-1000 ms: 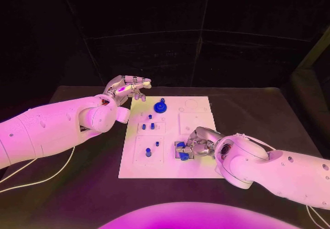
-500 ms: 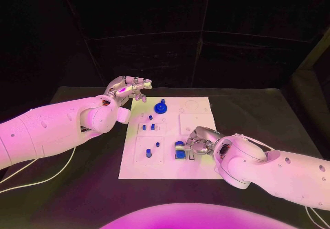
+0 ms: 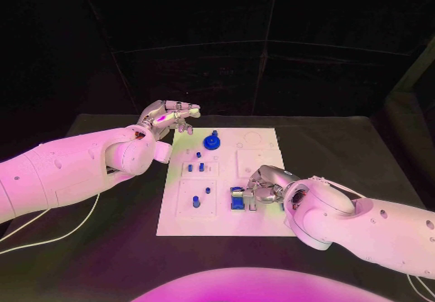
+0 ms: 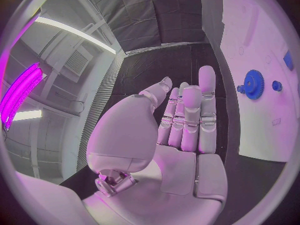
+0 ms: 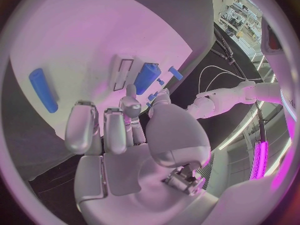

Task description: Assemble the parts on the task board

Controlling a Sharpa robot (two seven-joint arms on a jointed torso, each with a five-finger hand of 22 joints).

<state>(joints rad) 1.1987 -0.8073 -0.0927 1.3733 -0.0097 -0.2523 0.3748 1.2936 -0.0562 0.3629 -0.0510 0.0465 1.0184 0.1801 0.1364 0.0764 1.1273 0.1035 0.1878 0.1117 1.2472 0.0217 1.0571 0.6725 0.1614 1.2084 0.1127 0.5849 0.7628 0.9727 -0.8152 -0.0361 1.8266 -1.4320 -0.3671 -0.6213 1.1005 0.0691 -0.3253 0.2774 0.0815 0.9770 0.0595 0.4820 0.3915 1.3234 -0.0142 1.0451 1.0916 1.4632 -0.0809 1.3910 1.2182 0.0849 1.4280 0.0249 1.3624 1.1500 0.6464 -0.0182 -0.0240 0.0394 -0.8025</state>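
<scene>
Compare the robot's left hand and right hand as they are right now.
The left hand hovers at the far left corner of the task board, above the black table; the right hand is low over the board's near right part. The left hand holds nothing, fingers apart in its wrist view; the right hand's fingers reach to a blue part on the board, though a grip cannot be confirmed. Both are silver hands on white arms.
</scene>
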